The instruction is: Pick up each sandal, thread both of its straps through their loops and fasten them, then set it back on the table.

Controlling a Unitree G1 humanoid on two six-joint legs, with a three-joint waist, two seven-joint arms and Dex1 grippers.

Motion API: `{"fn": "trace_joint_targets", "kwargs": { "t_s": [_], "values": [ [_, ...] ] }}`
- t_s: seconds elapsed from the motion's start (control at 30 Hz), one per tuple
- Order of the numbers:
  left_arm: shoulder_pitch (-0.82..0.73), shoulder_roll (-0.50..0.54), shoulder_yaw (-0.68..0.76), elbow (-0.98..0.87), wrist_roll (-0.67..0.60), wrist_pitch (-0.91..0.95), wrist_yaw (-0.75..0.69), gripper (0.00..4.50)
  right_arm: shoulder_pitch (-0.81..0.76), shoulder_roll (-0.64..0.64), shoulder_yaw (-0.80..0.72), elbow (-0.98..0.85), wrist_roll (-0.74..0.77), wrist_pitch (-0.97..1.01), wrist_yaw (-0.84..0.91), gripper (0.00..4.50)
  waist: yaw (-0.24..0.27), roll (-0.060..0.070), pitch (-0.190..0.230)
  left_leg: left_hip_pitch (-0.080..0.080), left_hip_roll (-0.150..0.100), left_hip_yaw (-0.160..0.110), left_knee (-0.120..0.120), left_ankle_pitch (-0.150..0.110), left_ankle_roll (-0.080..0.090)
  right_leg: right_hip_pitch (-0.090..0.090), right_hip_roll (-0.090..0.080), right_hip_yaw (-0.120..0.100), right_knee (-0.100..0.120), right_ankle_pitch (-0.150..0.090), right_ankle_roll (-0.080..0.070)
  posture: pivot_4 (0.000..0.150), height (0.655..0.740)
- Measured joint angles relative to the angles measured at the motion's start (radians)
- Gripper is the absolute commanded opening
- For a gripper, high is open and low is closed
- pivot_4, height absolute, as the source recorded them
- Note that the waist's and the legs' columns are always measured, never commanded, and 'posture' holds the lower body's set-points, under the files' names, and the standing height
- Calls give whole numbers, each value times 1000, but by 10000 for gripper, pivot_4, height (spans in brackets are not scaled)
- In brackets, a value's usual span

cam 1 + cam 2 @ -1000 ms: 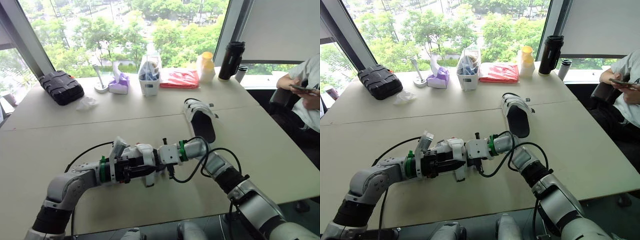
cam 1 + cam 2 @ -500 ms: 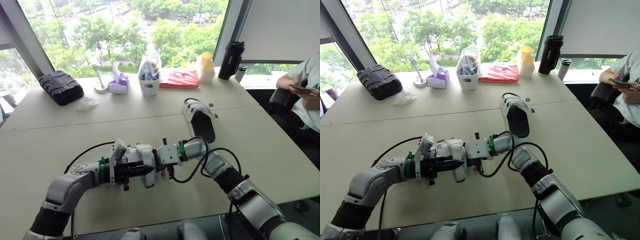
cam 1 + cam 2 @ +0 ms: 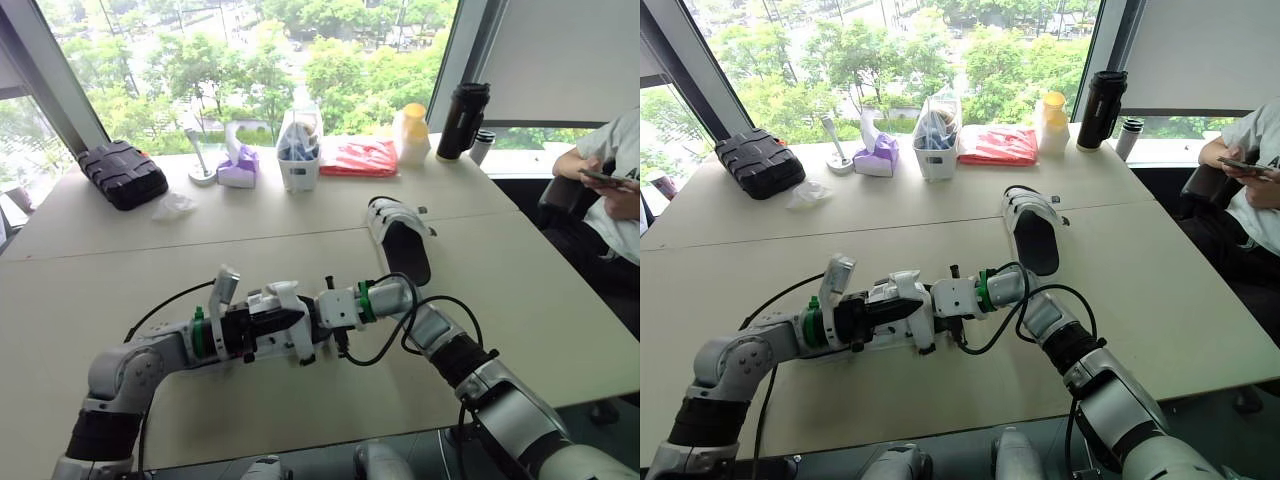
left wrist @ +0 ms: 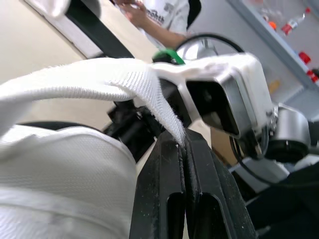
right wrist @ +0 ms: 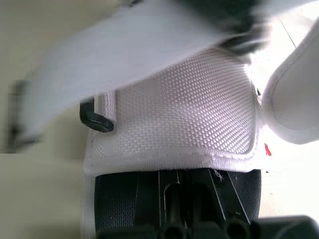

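We are pinching the strap in the left gripper | right gripper clamping sandal | second sandal lying at 1 o'clock

At lower centre of the frame your left gripper and right gripper meet on a white sandal over the table. The second sandal lies right of centre, well apart. Across the upper frame you see a black case, tissue box, red packet and black bottle. A person sits at the right edge.
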Motion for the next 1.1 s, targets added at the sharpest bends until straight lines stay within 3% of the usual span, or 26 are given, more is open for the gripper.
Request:
{"fn": "trace_joint_targets", "kwargs": {
  "t_s": [0.5,1.1],
  "values": [
    [-103,11,31,149,-13,24,-15,680,1,1,0,-3,0,0,0,0,-1,0,0,0,-1,0,0,0,0,-1,0,0,0,0,0,1500,7400],
    [-105,55,24,159,-10,89,-95,680,8,1,-1,-11,-1,1,-6,0,-2,0,0,0,0,0,-1,0,0,-1,0,0,0,0,0,1500,7400]
  ]
}}
